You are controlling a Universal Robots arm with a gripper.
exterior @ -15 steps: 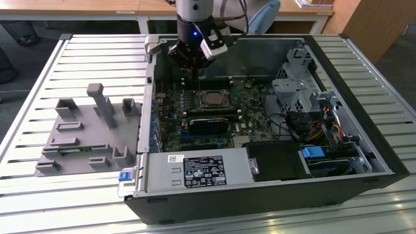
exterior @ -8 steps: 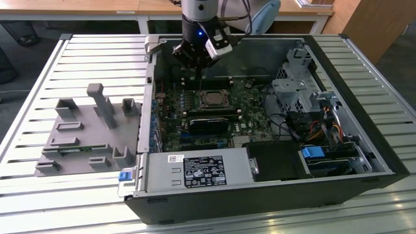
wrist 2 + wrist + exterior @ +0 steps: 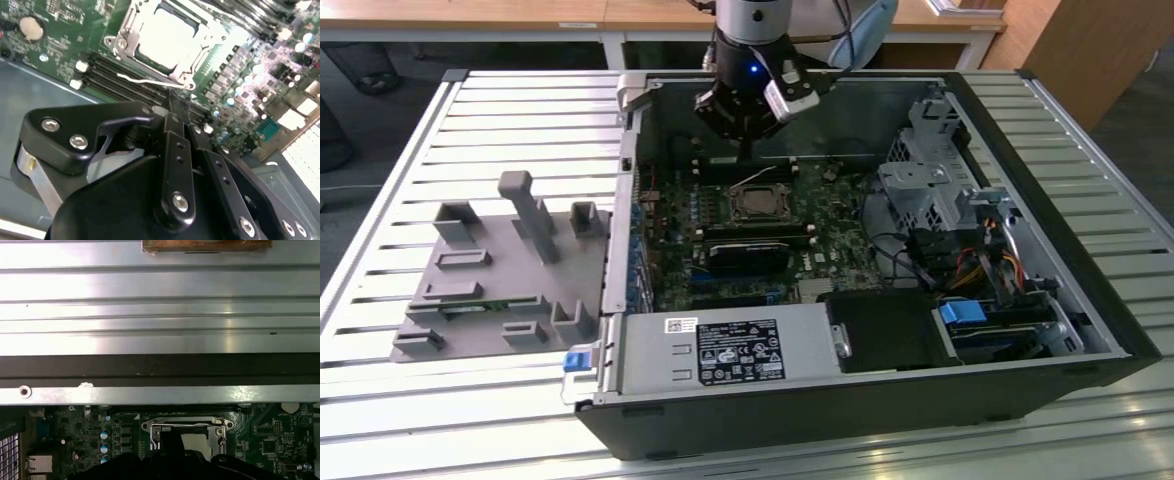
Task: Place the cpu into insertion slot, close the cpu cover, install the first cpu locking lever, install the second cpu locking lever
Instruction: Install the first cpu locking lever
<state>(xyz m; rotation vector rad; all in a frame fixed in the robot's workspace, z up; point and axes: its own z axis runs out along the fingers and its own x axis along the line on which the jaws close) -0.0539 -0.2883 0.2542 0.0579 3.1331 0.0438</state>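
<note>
The cpu (image 3: 167, 35), a pale square chip, lies in the insertion slot (image 3: 758, 203) on the green board. The silver cpu cover (image 3: 125, 42) lies flat over it, framing the chip. A thin wire locking lever (image 3: 142, 79) runs along the socket's side nearest my gripper, standing slightly off the cover. My gripper (image 3: 176, 97) is shut with nothing held, its tips a little above the lever's end. In the exterior view my gripper (image 3: 744, 158) hangs inside the case just beyond the socket. The first wrist view shows the cover (image 3: 187, 426) and chip (image 3: 199, 441) behind the black fingers.
The open computer case (image 3: 1067, 330) lies on a slatted metal table. Memory slots (image 3: 112, 75) run beside the socket. A drive cage (image 3: 934, 190) and cables fill the exterior view's right, a power supply (image 3: 720, 350) the front. A grey fixture (image 3: 494, 270) sits outside on the left.
</note>
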